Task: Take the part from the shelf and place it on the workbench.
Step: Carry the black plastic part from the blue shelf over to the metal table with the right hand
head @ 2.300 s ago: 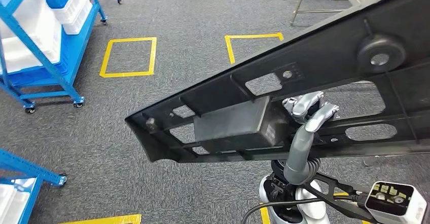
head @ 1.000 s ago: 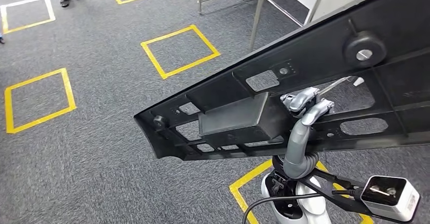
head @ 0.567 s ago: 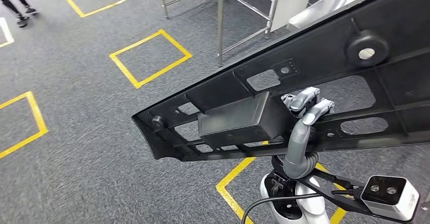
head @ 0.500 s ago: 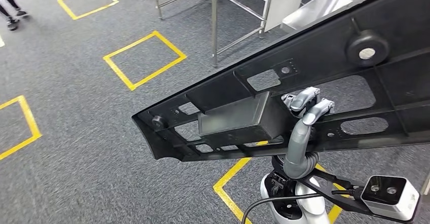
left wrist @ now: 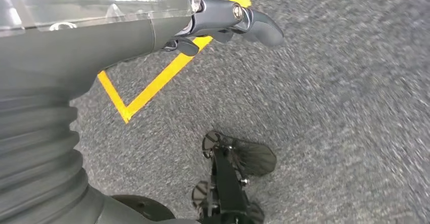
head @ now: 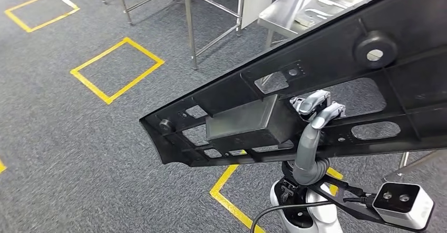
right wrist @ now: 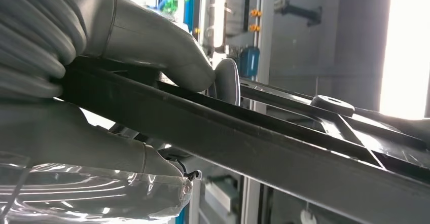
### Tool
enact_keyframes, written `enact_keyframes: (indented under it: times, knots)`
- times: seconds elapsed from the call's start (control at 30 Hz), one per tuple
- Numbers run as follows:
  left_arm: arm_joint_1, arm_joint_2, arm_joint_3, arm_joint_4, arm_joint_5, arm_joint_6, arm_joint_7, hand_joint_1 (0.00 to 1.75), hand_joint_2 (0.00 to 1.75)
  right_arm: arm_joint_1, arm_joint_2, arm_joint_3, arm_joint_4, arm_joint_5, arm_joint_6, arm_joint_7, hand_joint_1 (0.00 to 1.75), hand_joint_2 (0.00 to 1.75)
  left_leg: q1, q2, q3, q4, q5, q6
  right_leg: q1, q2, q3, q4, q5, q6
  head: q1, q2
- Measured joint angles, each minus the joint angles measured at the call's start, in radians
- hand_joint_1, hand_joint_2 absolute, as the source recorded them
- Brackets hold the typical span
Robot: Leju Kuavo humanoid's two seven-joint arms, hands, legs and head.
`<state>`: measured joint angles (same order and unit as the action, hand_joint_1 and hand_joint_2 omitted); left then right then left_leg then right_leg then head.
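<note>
Part (head: pixel 316 75): long black plastic panel with cut-outs, running from the centre left to the upper right of the head view, carried above the grey carpet floor (head: pixel 79 154).
Right hand (head: pixel 316 109): gripping the panel's lower rail, fingers curling over its edge; thumb (right wrist: pixel 152 46) pressing on top of the rail.
Left hand (left wrist: pixel 223 24): hanging over the carpet, fingers partly curled, holding nothing.
Desk (head: pixel 284 11): steel, standing at the upper centre, behind the panel.
Yellow tape squares (head: pixel 116 69): lying on the carpet.
</note>
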<state>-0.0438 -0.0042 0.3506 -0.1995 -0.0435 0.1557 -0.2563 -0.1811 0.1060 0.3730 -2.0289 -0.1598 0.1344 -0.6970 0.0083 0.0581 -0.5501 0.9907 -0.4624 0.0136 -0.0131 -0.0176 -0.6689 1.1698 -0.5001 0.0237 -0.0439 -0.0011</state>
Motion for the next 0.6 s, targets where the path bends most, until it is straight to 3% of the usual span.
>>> enact_keyframes:
  times: [0.07,0.1,0.2,0.27,0.33,0.4,0.43,0.5,0.57,0.6]
  knots:
    - [-0.002,-0.001,0.0,0.0,-0.001,0.0,-0.001,0.0,1.75,-0.001,0.0,0.002,0.0,0.0,-0.005,0.0,1.75,1.75,-0.004,0.017,0.004,0.005,-0.007,-0.009,0.005,-0.042,0.066,-0.12,0.036,-0.007,0.0,0.0]
    - [-0.002,-0.001,0.001,0.0,-0.001,0.0,-0.001,0.0,1.75,-0.002,0.0,0.003,0.0,0.0,-0.006,0.0,1.75,1.75,-0.007,0.025,0.005,0.007,-0.01,-0.015,0.008,-0.053,0.079,-0.148,0.04,-0.013,0.0,0.0]
    - [-0.004,-0.001,0.001,0.0,-0.003,0.0,-0.001,0.0,1.75,-0.003,0.0,0.005,0.0,0.0,-0.006,0.0,1.75,1.75,-0.005,0.043,0.011,0.011,-0.018,-0.032,0.01,-0.024,0.077,-0.155,0.041,-0.032,0.0,0.0]
    - [-0.006,-0.002,0.001,0.0,-0.006,0.0,-0.002,0.0,1.75,-0.005,0.001,0.007,0.0,0.0,-0.006,0.0,1.75,1.75,0.0,0.011,-0.006,0.057,-0.053,-0.042,0.006,-0.004,0.079,-0.16,0.046,-0.043,0.0,0.0]
    - [-0.003,-0.004,0.001,0.0,-0.009,0.0,-0.002,0.0,1.75,-0.008,0.001,0.008,0.001,0.0,-0.007,0.0,1.75,1.75,0.003,-0.031,-0.065,0.182,-0.116,-0.047,0.006,0.017,0.08,-0.161,0.047,-0.05,0.0,0.0]
    - [0.001,-0.004,0.002,0.0,-0.011,0.0,-0.002,0.0,1.75,-0.007,0.001,0.009,0.003,0.001,-0.009,0.0,1.75,1.75,0.003,-0.044,-0.123,0.294,-0.149,-0.049,0.009,0.043,0.08,-0.159,0.047,-0.053,0.0,0.0]
    - [0.002,-0.004,0.002,0.0,-0.011,0.0,-0.002,0.0,1.75,-0.007,0.001,0.009,0.005,0.001,-0.011,0.0,1.75,1.75,0.003,-0.047,-0.13,0.3,-0.136,-0.048,0.01,0.057,0.08,-0.158,0.047,-0.053,0.0,0.0]
    - [0.002,-0.005,0.002,0.0,-0.012,0.0,-0.002,0.0,1.75,-0.008,0.001,0.009,0.007,0.002,-0.013,0.0,1.75,1.75,0.004,-0.06,-0.092,0.2,-0.065,-0.042,0.01,0.083,0.082,-0.155,0.046,-0.051,0.0,0.0]
    - [0.001,-0.004,0.002,0.0,-0.014,0.0,-0.002,0.0,1.75,-0.01,0.001,0.01,0.007,0.002,-0.016,0.0,1.75,1.75,0.006,-0.105,-0.037,0.074,-0.014,-0.034,0.009,0.106,0.08,-0.151,0.045,-0.044,0.0,0.0]
    - [0.001,-0.004,0.002,0.0,-0.014,0.0,-0.002,0.0,1.75,-0.011,0.001,0.01,0.008,0.002,-0.018,0.0,1.75,1.75,0.006,-0.124,-0.021,0.038,-0.005,-0.03,0.008,0.116,0.076,-0.15,0.047,-0.039,0.0,0.0]
